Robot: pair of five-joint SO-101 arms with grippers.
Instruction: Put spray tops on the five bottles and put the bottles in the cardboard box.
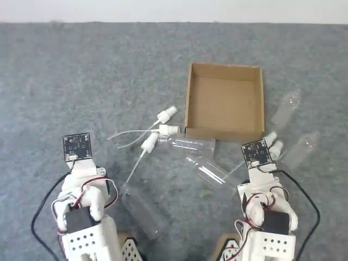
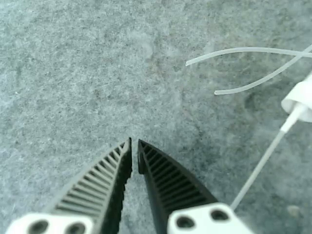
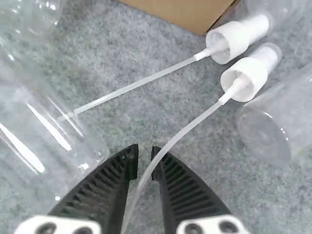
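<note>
Found clenched, empty: left gripper (image 2: 134,142), right gripper (image 3: 144,148). Advise gripping white plastic spray top (image 3: 247,73) firmly, feeding tube (image 3: 195,124) squarely into clear plastic bottle (image 3: 280,122).

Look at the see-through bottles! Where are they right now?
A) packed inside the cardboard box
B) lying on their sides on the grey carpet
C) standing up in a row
B: the bottles lie on their sides on the grey carpet, all of them outside the cardboard box.
</note>
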